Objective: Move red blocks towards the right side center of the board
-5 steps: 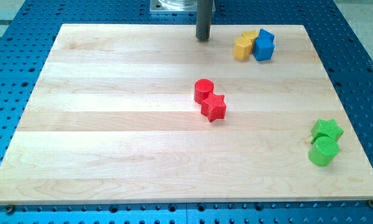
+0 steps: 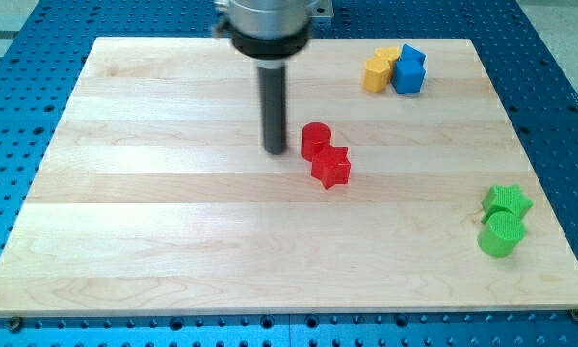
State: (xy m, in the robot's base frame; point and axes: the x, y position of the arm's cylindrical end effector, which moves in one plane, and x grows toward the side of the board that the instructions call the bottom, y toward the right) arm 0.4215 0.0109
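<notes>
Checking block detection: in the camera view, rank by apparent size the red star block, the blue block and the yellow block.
1. Red star-shaped block
2. Blue block
3. Yellow block

The red star sits nearer the view's bottom, so true sizes are unsure.

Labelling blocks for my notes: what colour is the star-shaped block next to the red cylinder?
Red, like the cylinder; the star block shows clearly in the camera view.

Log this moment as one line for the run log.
my tip: just left of red cylinder, small gap | red star: touching cylinder, lower right | reds: board centre | push rightward: not yet begun
</notes>
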